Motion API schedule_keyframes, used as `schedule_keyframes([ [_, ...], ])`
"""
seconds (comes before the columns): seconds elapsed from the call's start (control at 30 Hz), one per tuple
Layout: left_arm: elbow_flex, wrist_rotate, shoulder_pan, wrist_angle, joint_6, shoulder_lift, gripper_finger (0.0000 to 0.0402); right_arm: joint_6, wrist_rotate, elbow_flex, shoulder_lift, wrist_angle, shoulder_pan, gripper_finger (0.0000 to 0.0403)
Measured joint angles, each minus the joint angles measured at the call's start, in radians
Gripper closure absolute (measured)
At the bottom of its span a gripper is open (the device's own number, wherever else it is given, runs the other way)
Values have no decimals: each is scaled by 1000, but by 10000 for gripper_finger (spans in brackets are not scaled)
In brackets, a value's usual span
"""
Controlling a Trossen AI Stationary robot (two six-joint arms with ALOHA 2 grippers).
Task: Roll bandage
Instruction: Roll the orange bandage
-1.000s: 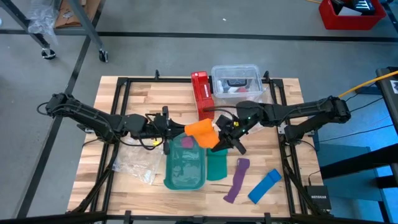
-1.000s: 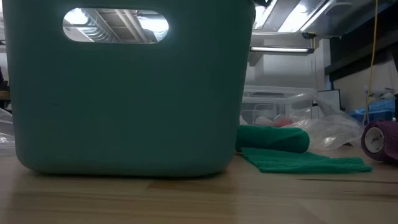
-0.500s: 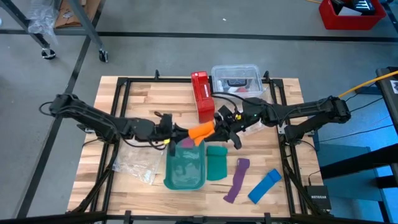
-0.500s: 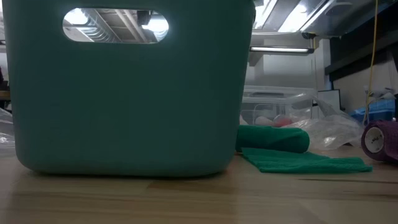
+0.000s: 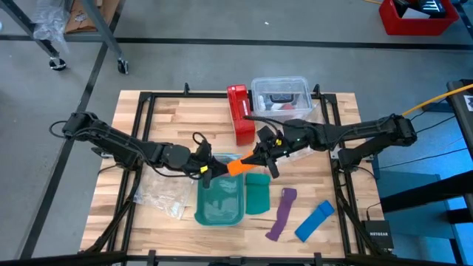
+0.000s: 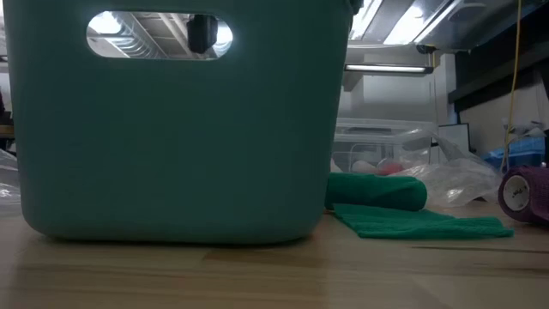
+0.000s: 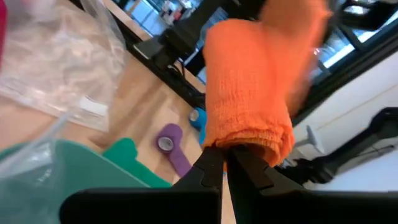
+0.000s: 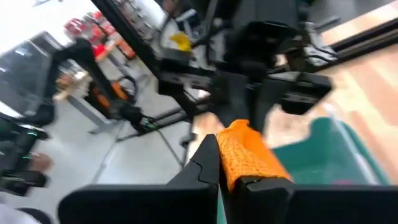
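The orange bandage (image 5: 238, 165) hangs in the air between my two grippers, above the far end of the teal bin (image 5: 220, 201). My left gripper (image 5: 220, 169) is shut on its left end, and my right gripper (image 5: 256, 159) is shut on its right end. In the left wrist view the bandage (image 7: 249, 81) stands up from my left gripper (image 7: 225, 152) as a thick folded band. In the right wrist view it (image 8: 249, 155) sits in my right gripper (image 8: 227, 168). My left gripper pinches the bandage's folded end edge (image 7: 244, 144) between its two fingers, several layers thick. The fingers come level from the table's left. The bandage is lifted clear. My right gripper pinches the bandage's other end (image 8: 239, 163) between its two fingers, coming from the table's right. The bandage is clear of the bin.
A red box (image 5: 239, 113) and a clear container (image 5: 281, 96) stand at the far middle. A green bandage (image 5: 257, 193), a purple strip (image 5: 281, 214) and a blue strip (image 5: 314, 220) lie right of the bin. A plastic bag (image 5: 159, 192) lies on the left.
My left gripper has carried its end of the bandage toward the table's near edge, over the bin's far end, and my right gripper has moved toward the far edge. My left gripper has also gone toward the right. The bandage, a broad lump a second ago, now shows as a narrower band between the grippers.
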Motion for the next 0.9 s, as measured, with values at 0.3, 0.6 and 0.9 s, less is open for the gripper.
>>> schedule_keyframes([
  [0.3, 0, 107, -1, 20, -62, 0, 401, -54, 64, 0, 0, -22, -1, 357],
  [0.6, 0, 158, 0, 18, -107, 0, 401, -141, 56, 0, 0, -30, 0, 271],
  [0.9, 0, 243, 6, 18, -160, -2, 401, -554, -82, 0, -14, -54, 0, 205],
])
